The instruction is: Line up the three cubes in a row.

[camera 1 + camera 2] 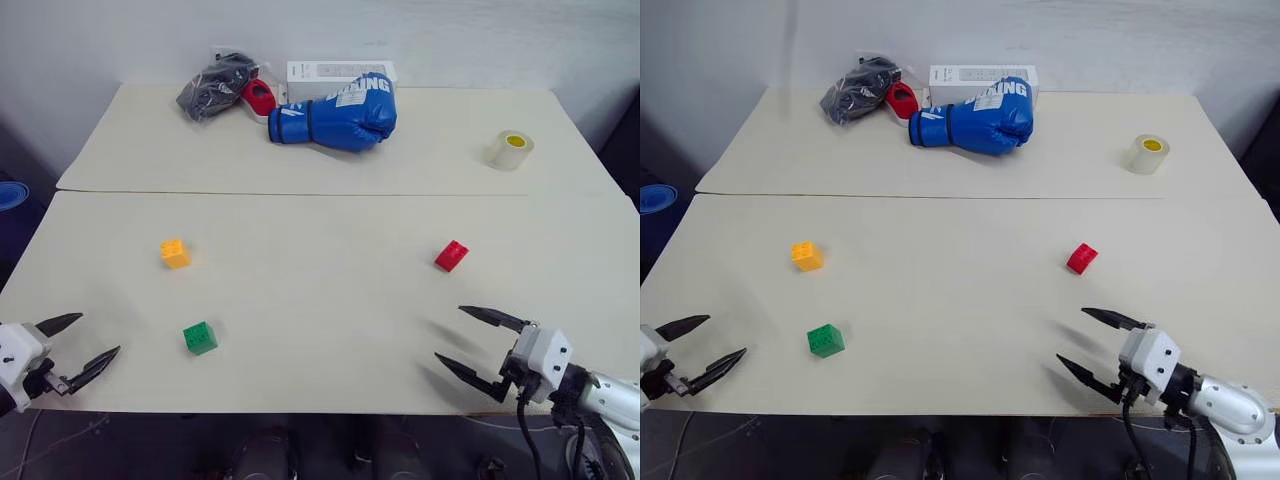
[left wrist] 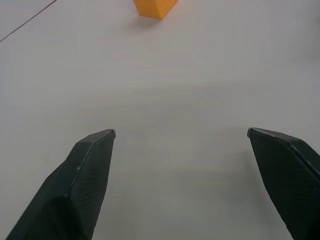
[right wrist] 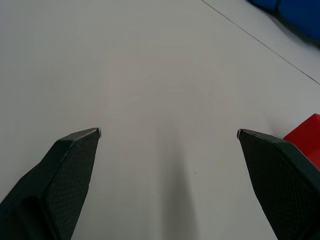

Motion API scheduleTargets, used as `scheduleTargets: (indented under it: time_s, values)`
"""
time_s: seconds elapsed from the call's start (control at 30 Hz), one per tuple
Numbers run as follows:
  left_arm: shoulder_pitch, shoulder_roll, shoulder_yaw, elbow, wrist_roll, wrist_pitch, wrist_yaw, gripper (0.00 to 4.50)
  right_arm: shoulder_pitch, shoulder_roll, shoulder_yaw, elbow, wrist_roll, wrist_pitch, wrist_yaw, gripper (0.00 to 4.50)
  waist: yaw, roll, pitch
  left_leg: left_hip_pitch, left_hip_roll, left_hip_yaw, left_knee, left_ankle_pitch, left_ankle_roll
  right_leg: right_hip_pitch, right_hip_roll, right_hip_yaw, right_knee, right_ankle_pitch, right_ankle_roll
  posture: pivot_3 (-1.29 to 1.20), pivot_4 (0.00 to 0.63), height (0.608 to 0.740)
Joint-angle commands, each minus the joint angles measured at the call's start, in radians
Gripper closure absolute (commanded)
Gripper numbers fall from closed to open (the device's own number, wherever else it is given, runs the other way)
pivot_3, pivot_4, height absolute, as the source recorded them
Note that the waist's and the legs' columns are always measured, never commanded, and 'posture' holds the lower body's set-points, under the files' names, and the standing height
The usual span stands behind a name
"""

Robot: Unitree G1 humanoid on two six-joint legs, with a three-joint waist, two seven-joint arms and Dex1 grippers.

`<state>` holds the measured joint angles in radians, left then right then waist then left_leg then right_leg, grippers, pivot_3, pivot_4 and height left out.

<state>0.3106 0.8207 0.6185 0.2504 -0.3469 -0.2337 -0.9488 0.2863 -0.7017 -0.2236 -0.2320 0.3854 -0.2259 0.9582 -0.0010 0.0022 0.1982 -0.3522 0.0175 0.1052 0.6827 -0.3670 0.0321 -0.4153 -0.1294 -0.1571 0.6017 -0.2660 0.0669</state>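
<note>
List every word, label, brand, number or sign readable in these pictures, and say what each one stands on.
"...ING": white capital letters on the fist part of the blue boxing glove; the start of the word is cut off from sight.
White box behind the glove: a row of small dark print, too small to read.
The three cubes, the tape roll and the black bag: no readable text.

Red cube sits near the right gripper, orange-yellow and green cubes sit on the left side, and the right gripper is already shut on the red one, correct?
Not quite. The right gripper is open and empty; the red cube lies apart from it on the table, as the left eye view shows. The rest stands.
</note>
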Motion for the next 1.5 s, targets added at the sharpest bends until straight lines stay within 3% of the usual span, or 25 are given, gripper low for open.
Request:
scheduleTargets:
  time_s: [0.03,0.2,0.33,0.43,0.63,0.73,0.93,1.1,1.3,1.4,1.5]
  values:
    - [-0.018,0.027,0.037,0.019,-0.001,-0.022,0.011,0.04,-0.018,0.006,-0.002,-0.030,0.017,0.011,-0.004,0.00,0.000,0.000,0.000,0.000,0.000,0.000,0.000,0.000,0.000,0.000,0.000,0.000,0.000,0.000,0.000,0.00,0.150,0.740]
    - [-0.019,0.052,0.015,-0.138,-0.166,0.226,-0.085,0.04,-0.013,0.038,-0.038,-0.049,0.035,0.028,-0.047,0.00,0.004,0.000,0.000,0.000,0.000,0.000,0.000,0.001,0.002,0.000,0.000,0.000,0.000,0.000,0.000,0.00,0.150,0.740]
    - [-0.096,0.052,-0.021,-0.282,-0.280,0.394,-0.090,0.04,0.072,0.045,-0.143,-0.042,0.058,0.047,-0.080,0.00,0.022,0.000,0.000,-0.001,-0.001,-0.001,0.000,0.002,0.003,0.001,-0.001,0.000,0.000,0.000,0.000,0.00,0.150,0.740]
    - [-0.157,0.057,-0.099,-0.400,-0.293,0.450,-0.104,0.04,0.160,0.064,-0.249,0.010,0.065,0.028,-0.093,0.00,0.029,0.000,0.000,0.000,-0.002,-0.001,0.000,0.002,0.003,0.002,-0.001,0.000,0.000,0.000,0.000,0.00,0.150,0.740]
    - [-0.256,0.043,-0.209,-0.464,-0.285,0.492,-0.122,0.04,0.218,0.119,-0.305,0.100,0.041,-0.010,-0.109,0.00,0.016,0.001,0.000,0.001,-0.001,0.001,0.000,0.002,0.002,0.002,0.001,0.001,0.001,0.000,0.001,0.00,0.150,0.740]
    - [-0.305,0.029,-0.264,-0.479,-0.289,0.513,-0.126,0.04,0.137,0.105,-0.299,0.120,0.055,0.013,-0.123,0.00,0.002,0.001,0.000,0.003,-0.001,0.002,0.000,0.003,0.002,0.002,0.001,0.002,0.003,0.000,0.001,0.00,0.150,0.740]
    - [-0.361,-0.001,-0.339,-0.487,-0.274,0.517,-0.135,0.04,-0.170,-0.007,-0.208,0.205,0.091,0.187,-0.072,0.00,-0.006,0.002,0.001,0.004,-0.002,0.003,0.000,0.004,0.002,0.001,0.001,0.004,0.006,0.000,0.000,0.00,0.150,0.740]
    - [-0.408,-0.011,-0.383,-0.478,-0.257,0.515,-0.140,0.04,-0.515,-0.057,-0.023,0.432,-0.004,0.305,-0.010,0.00,-0.002,0.002,0.001,0.002,-0.002,0.002,0.001,0.007,0.002,0.001,0.001,0.001,0.007,0.000,-0.001,0.00,0.150,0.740]
    - [-0.417,-0.007,-0.405,-0.487,-0.249,0.520,-0.156,0.04,-0.744,-0.060,0.093,0.687,-0.088,0.274,0.094,0.00,0.001,0.002,0.001,-0.002,-0.004,0.000,0.001,0.009,0.004,0.000,0.000,-0.002,0.007,0.000,0.001,0.00,0.150,0.740]
    - [-0.424,-0.011,-0.412,-0.490,-0.245,0.523,-0.157,0.00,-0.804,-0.049,0.120,0.762,-0.119,0.252,0.114,0.56,-0.002,0.002,0.001,-0.002,-0.004,0.000,0.002,0.009,0.005,0.001,0.000,-0.002,0.006,0.001,0.002,0.00,0.150,0.740]
    - [-0.430,-0.014,-0.417,-0.494,-0.243,0.526,-0.154,0.00,-0.840,-0.039,0.124,0.814,-0.121,0.202,0.153,1.57,-0.002,0.002,0.001,-0.002,-0.004,0.000,0.002,0.010,0.005,0.001,0.000,-0.002,0.007,0.001,0.002,0.00,0.150,0.740]
